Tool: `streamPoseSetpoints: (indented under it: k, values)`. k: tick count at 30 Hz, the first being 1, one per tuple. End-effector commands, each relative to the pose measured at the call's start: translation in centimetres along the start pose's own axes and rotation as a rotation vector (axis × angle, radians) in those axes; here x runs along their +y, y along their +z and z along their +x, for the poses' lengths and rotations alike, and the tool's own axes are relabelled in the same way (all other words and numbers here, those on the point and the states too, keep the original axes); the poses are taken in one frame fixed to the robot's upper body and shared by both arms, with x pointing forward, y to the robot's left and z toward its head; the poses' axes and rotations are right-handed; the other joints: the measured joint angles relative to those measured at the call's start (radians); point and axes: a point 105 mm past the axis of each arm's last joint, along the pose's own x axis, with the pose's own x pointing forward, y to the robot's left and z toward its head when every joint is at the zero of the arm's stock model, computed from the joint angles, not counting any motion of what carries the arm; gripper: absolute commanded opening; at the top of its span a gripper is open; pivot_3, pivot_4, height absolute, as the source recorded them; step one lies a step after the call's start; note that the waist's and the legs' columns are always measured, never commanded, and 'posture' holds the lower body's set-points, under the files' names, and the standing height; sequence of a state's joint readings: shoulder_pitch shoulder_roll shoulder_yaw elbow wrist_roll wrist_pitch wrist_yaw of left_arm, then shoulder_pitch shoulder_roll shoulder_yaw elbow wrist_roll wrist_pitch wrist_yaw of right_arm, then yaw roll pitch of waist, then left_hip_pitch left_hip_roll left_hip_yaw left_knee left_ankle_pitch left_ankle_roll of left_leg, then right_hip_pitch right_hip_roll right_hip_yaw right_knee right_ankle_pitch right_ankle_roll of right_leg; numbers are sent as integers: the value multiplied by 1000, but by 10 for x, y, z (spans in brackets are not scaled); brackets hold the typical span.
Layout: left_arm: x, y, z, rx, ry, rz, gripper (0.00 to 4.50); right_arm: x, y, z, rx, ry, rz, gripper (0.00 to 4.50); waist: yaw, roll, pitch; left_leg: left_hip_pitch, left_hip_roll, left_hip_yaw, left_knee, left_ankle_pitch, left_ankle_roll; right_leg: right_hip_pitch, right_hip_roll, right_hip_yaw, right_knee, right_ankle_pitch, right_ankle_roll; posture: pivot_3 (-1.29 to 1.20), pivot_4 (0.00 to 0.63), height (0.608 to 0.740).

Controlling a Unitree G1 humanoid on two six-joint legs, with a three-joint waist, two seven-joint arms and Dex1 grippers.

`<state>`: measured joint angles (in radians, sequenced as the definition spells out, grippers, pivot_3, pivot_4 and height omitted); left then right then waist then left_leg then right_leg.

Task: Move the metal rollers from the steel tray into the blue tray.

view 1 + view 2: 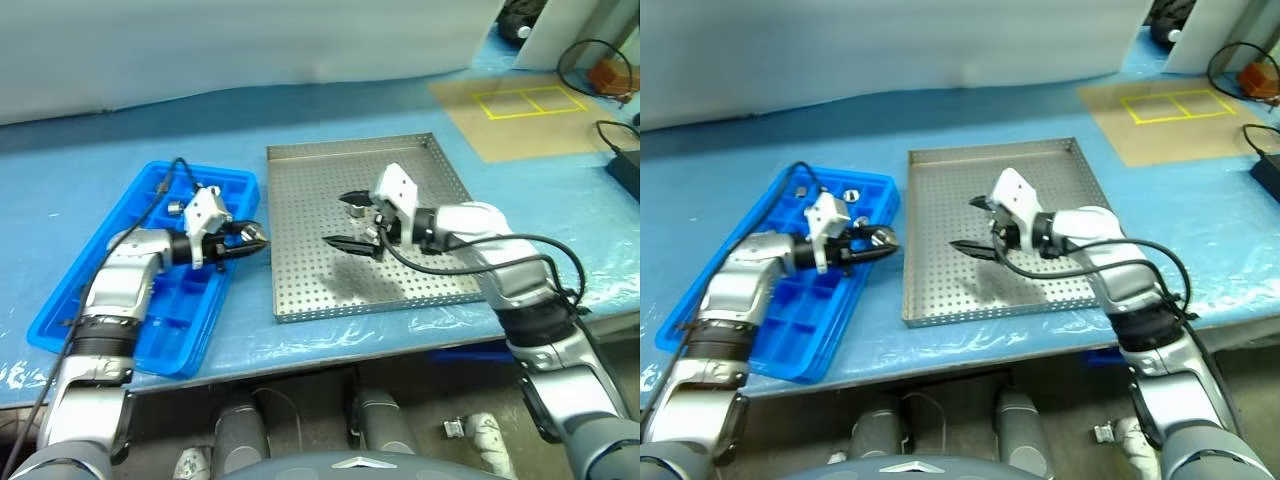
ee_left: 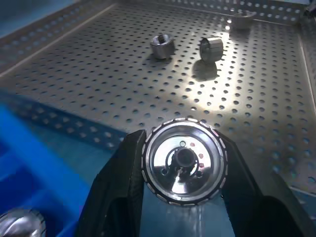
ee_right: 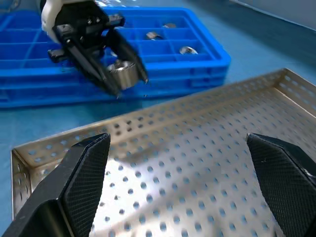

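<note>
My left gripper is shut on one of the metal rollers, a shiny ribbed disc with a central hole. It hangs over the strip of table between the blue tray and the left rim of the steel tray. My right gripper is open above the middle of the steel tray, with nothing between its fingers. Three more rollers lie on the perforated steel near it. A few rollers sit in compartments at the far end of the blue tray.
Both trays rest on a table with a blue cover; its front edge runs just below them. A brown board with yellow tape squares lies at the back right. Black cables curl at the far right.
</note>
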<state>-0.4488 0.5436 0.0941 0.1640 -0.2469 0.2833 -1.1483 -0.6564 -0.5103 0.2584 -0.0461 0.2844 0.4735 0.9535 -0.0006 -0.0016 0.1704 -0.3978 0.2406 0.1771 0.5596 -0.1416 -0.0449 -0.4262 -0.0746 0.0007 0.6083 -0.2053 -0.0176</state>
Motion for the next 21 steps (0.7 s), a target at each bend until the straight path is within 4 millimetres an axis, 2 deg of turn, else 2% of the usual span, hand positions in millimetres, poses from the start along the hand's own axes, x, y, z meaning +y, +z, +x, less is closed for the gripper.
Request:
streamPoseSetpoints:
  k: [1,7,16,21]
  values:
    - [-2,16,-14,-46,62,28,1753,3,9,17,-32,84,-71,4500,30,0,0,0,0,0,-1,0,0,0,0,0,-1,0,0,12,150,740]
    - [-18,17,-30,-20,74,10,1753,8,14,31,-66,156,-94,4500,89,0,0,-8,0,0,-1,0,0,-6,-1,-2,0,0,-1,56,150,740]
    - [-7,31,-104,93,151,-2,1753,11,10,29,-63,170,-87,4500,94,-1,1,-6,0,-1,-2,3,-5,-10,0,0,6,-1,0,56,150,740]
    - [0,30,-128,147,222,5,1753,11,11,30,-69,175,-79,4500,98,-2,1,-7,0,-1,-2,3,-5,-11,0,0,7,-1,0,77,150,740]
